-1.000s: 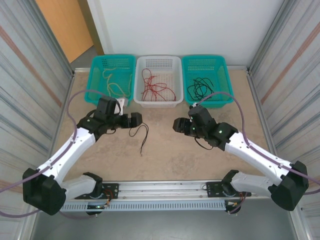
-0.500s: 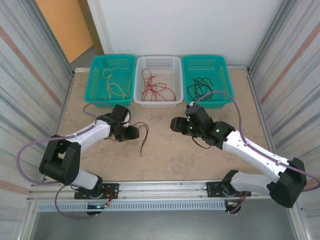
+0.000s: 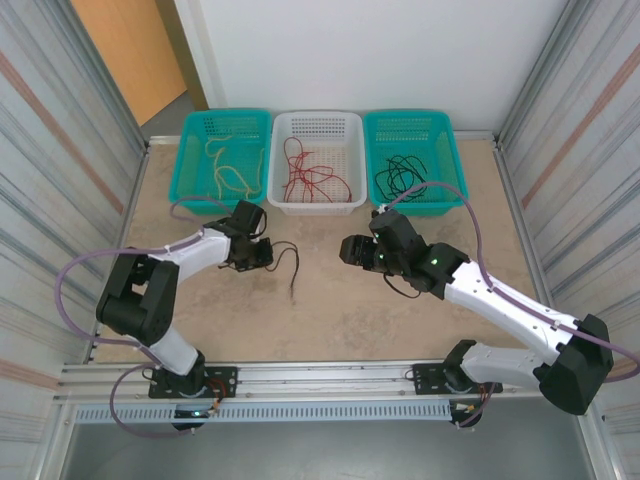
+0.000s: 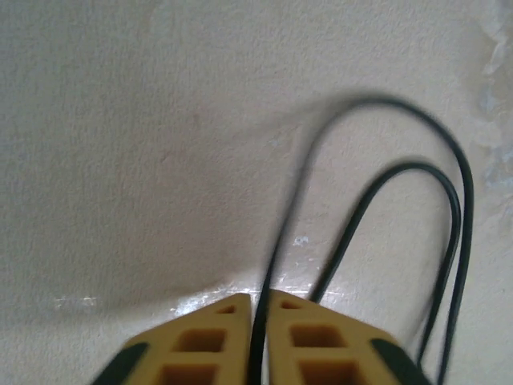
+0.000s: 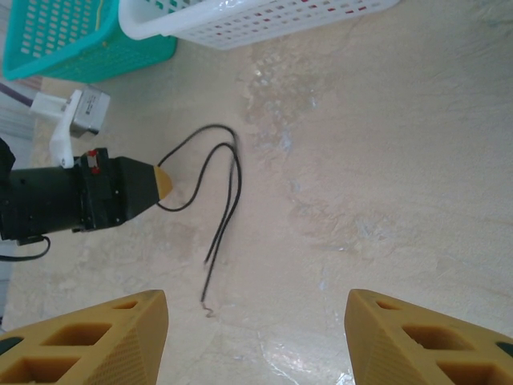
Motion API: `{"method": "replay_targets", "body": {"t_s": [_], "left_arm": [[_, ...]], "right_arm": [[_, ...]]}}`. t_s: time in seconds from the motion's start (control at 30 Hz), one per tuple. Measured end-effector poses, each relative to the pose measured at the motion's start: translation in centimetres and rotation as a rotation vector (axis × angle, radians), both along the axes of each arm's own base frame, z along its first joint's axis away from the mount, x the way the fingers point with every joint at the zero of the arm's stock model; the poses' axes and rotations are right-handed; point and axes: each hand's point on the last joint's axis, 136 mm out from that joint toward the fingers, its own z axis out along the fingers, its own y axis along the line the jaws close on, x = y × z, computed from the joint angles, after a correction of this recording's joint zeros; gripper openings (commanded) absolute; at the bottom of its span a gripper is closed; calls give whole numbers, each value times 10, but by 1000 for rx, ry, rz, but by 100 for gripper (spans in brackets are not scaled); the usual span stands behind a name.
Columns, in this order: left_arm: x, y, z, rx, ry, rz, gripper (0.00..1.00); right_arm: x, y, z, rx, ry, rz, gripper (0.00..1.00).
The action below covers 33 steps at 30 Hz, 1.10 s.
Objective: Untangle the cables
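A thin black cable [image 3: 293,268] lies on the table left of centre, looped and trailing toward me. My left gripper [image 3: 264,253] is shut on the middle of it. In the left wrist view the cable [image 4: 377,188] runs between the yellow fingertips [image 4: 220,321] of the left gripper [image 4: 258,303] and curls away in two arcs. My right gripper [image 3: 346,250] hovers open to the right of the cable. In its own view the right gripper [image 5: 256,337] is spread wide above bare table, with the cable [image 5: 232,188] and the left gripper's tip [image 5: 164,181] ahead.
Three baskets stand along the back: a teal one [image 3: 190,160] holding cream cables [image 3: 228,170], a white one [image 3: 352,190] with red cables [image 3: 308,178], and a teal one [image 3: 452,165] with black cables [image 3: 398,176]. Metal walls flank the table.
My left gripper has closed on the black cable's middle, and its arm has folded in over the table. The cable's free ends have shifted slightly. The right gripper has edged a little left.
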Motion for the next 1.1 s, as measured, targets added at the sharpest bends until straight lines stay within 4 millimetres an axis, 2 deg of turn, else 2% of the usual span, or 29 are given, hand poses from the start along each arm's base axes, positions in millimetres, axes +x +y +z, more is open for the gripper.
{"method": "replay_targets", "body": {"t_s": [0.1,0.2,0.27,0.4,0.5,0.6,0.7,0.8,0.97,1.1], "left_arm": [[0,-5,11,-13,-29,-15,0],[-3,-19,41,-56,-100,-69,0],[-7,-34,73,-100,-170,-133,0],[-16,-69,164,-219,-374,-290,0],[-30,-84,227,-320,-506,-393,0],[-44,-91,269,-393,-590,-479,0],[-55,-97,296,-453,-624,-551,0],[-59,-97,313,-518,-629,-590,0],[-56,-91,322,-612,-599,-591,0],[-63,-95,331,-688,-592,-619,0]], "right_arm": [[0,-1,1,0,-2,0,60],[-1,-3,5,-3,-10,1,63],[-2,-5,10,1,-25,2,66],[-2,-9,26,12,-75,5,69],[-3,-10,38,23,-106,15,69],[-2,-8,49,32,-130,24,70],[-1,-7,60,33,-155,38,70],[-3,-7,77,38,-192,63,73],[-15,-12,120,86,-306,119,77],[-22,-12,151,121,-380,161,76]]}}
